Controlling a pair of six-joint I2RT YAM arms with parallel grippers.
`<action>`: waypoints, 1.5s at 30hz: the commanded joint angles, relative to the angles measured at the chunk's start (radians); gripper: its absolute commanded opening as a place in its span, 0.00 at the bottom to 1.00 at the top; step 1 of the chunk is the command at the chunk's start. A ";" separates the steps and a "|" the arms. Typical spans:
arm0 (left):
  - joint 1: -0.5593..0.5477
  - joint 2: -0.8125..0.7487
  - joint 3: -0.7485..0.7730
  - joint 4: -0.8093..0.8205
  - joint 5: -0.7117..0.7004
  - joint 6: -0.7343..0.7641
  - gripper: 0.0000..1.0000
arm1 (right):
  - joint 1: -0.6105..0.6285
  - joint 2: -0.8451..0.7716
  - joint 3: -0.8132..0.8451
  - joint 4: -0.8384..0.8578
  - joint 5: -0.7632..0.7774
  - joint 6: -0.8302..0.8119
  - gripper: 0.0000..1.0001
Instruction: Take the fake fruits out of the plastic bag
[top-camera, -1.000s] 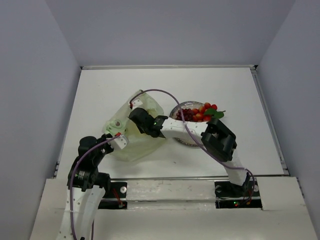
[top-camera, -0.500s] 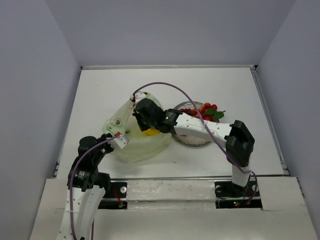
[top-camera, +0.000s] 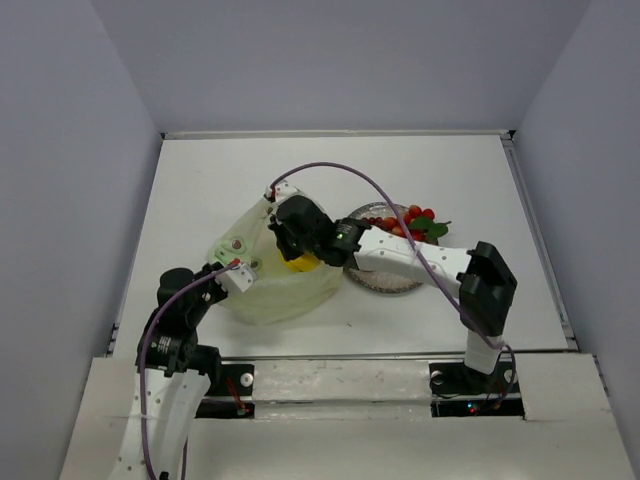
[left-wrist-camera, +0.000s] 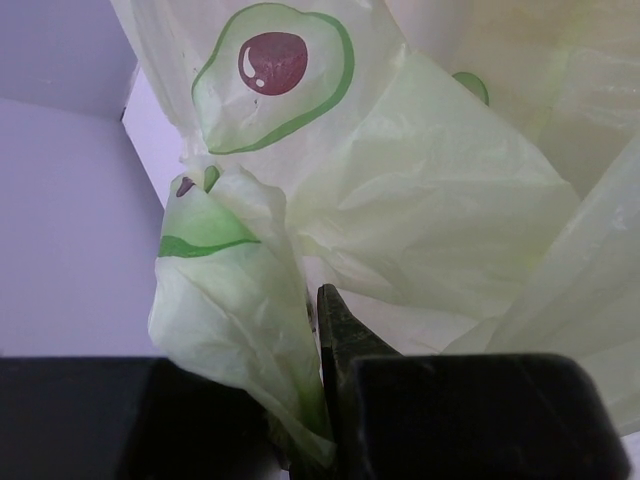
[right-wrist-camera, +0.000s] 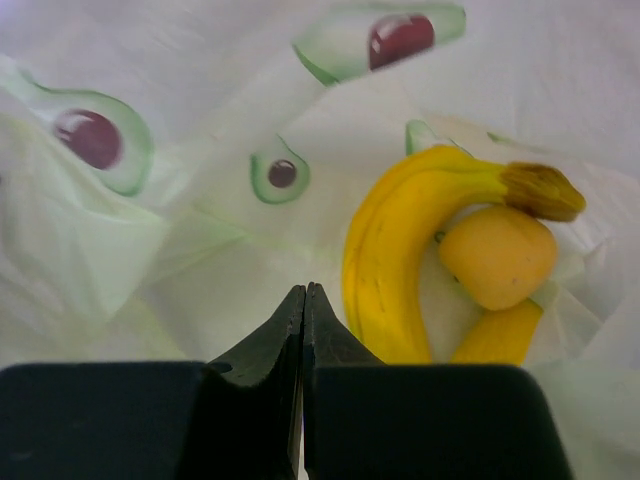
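Observation:
The pale yellow-green plastic bag (top-camera: 262, 290) lies left of centre, its mouth open to the right. My left gripper (top-camera: 238, 272) is shut on a fold of the bag's near-left edge (left-wrist-camera: 240, 320). My right gripper (top-camera: 284, 232) reaches into the bag mouth; it is shut and empty (right-wrist-camera: 304, 292). Just right of its tips inside the bag (right-wrist-camera: 150, 250) lie a yellow banana (right-wrist-camera: 385, 270), a round yellow-orange fruit (right-wrist-camera: 497, 256) and a second banana (right-wrist-camera: 500, 335). A yellow patch (top-camera: 300, 263) shows through the mouth. The red berry bunch (top-camera: 415, 218) and grape bunch (top-camera: 375, 222) lie on the plate.
The speckled grey plate (top-camera: 393, 281) sits right of the bag, partly under my right forearm. A purple cable (top-camera: 340, 172) arcs over the bag and plate. White walls edge the table on the far side and on both sides.
My right arm has risen, keeping its gripper in the bag mouth. The left gripper has kept hold of the bag edge.

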 joint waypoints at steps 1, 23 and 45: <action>-0.001 0.000 0.040 0.042 -0.006 -0.025 0.25 | -0.009 0.016 -0.068 -0.058 0.102 0.007 0.01; -0.001 -0.199 -0.021 -0.080 0.040 0.183 0.36 | 0.235 -0.061 -0.455 0.094 0.398 0.087 0.12; -0.001 -0.190 -0.036 -0.040 0.038 0.173 0.41 | 0.037 0.220 0.050 -0.081 0.168 0.070 0.64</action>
